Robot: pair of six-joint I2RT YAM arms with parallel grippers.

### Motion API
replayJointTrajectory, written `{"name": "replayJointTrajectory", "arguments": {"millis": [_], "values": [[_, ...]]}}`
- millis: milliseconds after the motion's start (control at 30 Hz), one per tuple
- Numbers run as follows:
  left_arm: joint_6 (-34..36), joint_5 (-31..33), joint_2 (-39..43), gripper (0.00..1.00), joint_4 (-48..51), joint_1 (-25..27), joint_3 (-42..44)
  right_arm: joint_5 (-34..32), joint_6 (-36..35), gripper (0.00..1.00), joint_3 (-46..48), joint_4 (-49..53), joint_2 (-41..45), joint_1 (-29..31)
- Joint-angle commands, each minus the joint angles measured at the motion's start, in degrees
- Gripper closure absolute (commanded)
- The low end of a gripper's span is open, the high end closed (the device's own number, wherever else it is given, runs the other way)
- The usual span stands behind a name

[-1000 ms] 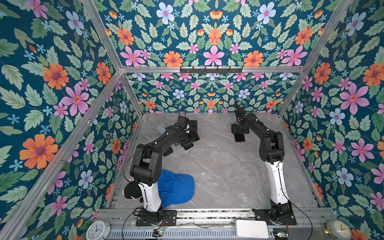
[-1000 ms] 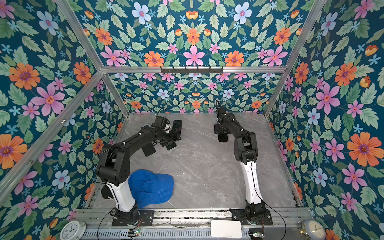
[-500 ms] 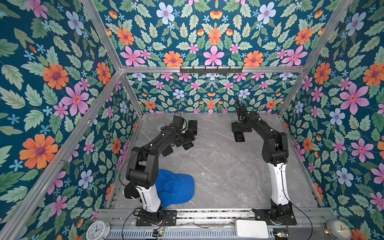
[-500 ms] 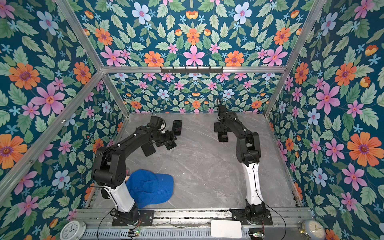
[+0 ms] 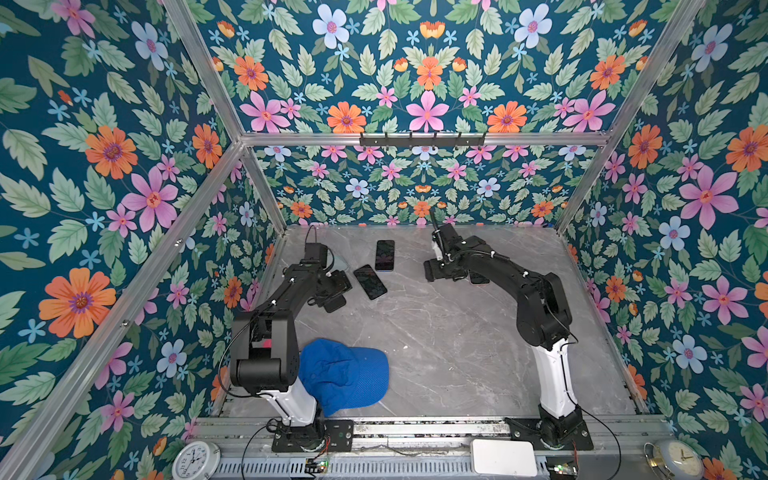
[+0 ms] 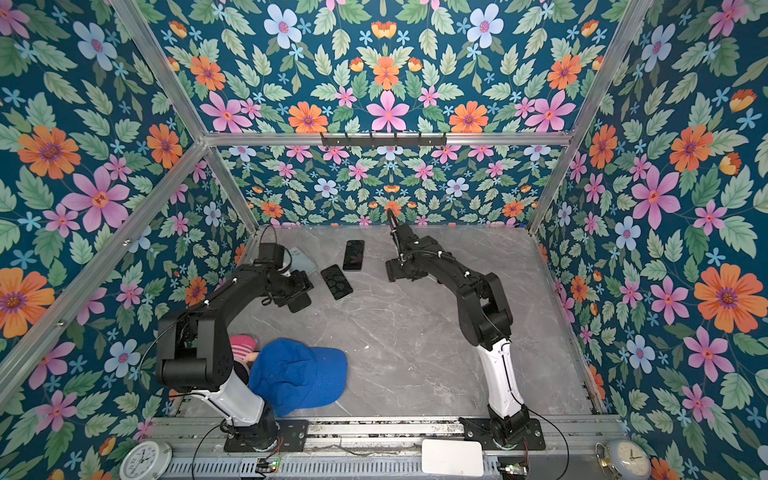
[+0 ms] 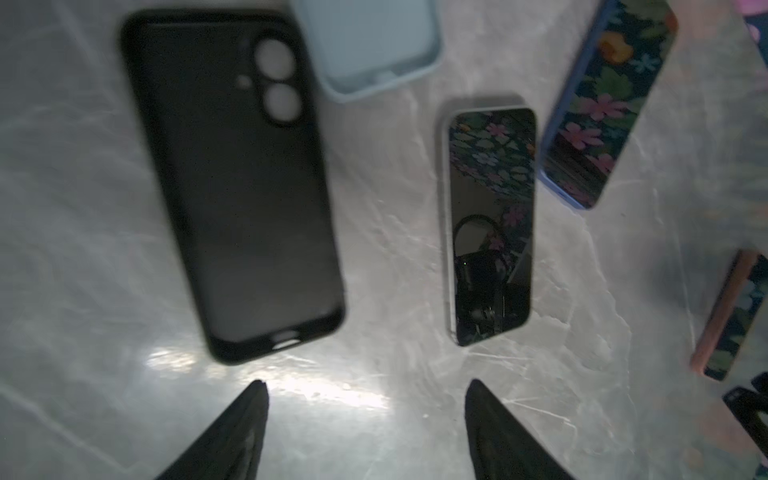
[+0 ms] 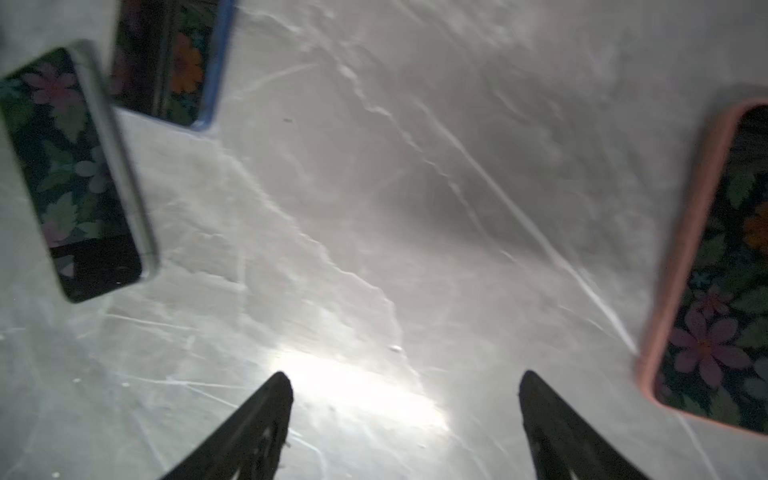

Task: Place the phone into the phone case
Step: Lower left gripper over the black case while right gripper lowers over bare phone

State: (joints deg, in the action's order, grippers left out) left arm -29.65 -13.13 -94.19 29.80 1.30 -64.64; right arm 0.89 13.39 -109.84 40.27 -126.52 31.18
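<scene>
The left gripper (image 7: 368, 386) and right gripper (image 8: 405, 378) both stand spread, empty; the bare phone (image 7: 488, 224) lies screen-up just right of the empty black phone case (image 7: 232, 187), far left; likely rigid, glassy, slippery; pinch its long edges; the case looks pliable.

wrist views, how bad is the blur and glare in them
Left wrist view: black case smeared and soft, phone beside it crisper, its screen mirroring the wallpaper, white glare on the table ahead of the left gripper; right wrist view: everything smeared, same glare by the right gripper; both top views: sharp, evenly lit.
</scene>
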Motion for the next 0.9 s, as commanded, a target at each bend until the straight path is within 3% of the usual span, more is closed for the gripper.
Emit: {"name": "replayJointTrajectory", "arguments": {"millis": [0,167,500,867], "values": [[-0.46,1.86,2.34,0.25,-3.22,-3.45,3.86,2.19,-1.75,0.14,-5.26,0.20,-3.55,3.43],[-1.90,0.04,1.74,0.26,-6.09,-8.53,7.16,2.15,-7.32,0.13,-14.88,-0.25,-10.81,9.31],[-2.61,-0.70,-1.52,0.28,-7.20,-11.57,6.72,1.08,-13.36,0.10,-32.85,4.98,-23.99,13.46],[-2.88,-2.21,-3.19,0.27,-7.74,-11.80,7.38,2.35,-13.31,0.01,-36.39,2.86,-27.69,14.80]]}}
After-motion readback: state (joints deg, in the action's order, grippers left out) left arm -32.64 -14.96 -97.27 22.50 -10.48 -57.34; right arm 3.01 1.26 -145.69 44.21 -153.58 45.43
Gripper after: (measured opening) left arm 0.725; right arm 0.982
